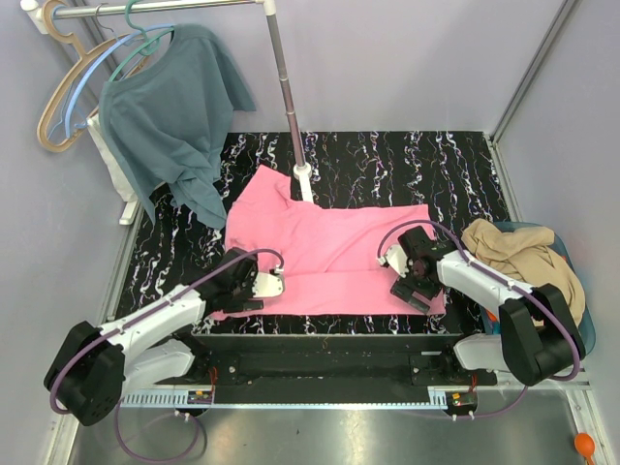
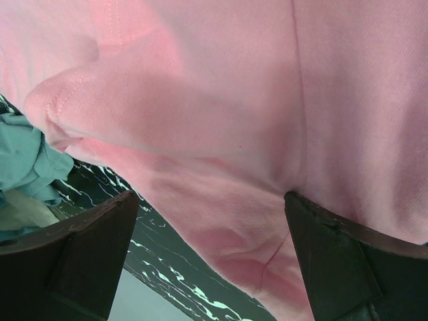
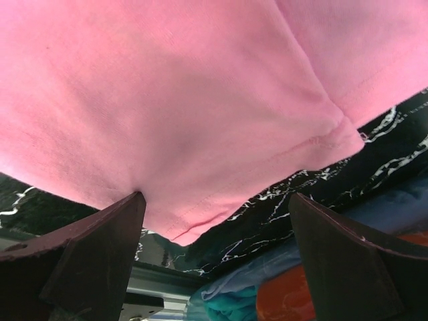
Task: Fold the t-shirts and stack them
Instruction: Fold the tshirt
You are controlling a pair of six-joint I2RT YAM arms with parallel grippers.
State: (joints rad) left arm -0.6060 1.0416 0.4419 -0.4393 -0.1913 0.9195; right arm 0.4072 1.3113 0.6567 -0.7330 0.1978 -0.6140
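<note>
Pink t-shirt (image 1: 329, 254) is spread flat across the middle of the black, white-veined surface (image 1: 407, 165) in the top view. Its lower hem lies close to the surface's near edge, and one sleeve reaches toward the upper left, just beside the foot of a metal pole (image 1: 287, 87).

The left hand (image 1: 263, 285) is set at the shirt's lower left edge and the right hand (image 1: 405, 279) at its lower right corner, both low over the cloth. In the left wrist view the dark fingers (image 2: 80, 254) are spread wide and released. The one at the lower right of the frame meets the pink cloth, and the one at the lower left stands over bare surface. Nothing is clamped between them. In the right wrist view the fingers (image 3: 348, 261) are likewise held wide apart and released, with the stitched hem and a corner of the pink cloth lying between and above them.

A tan t-shirt (image 1: 523, 254) is heaped in a blue bin (image 1: 584, 334) at the right edge of the top view, off the surface. A patch of orange cloth (image 3: 294, 294) is seen at the bottom of the right wrist view, below the surface's edge; what garment it is cannot be told.

A teal shirt (image 1: 174, 116) is hung from a hanger at the upper left of the top view, its lower end draped down onto the surface near the pink sleeve.
</note>
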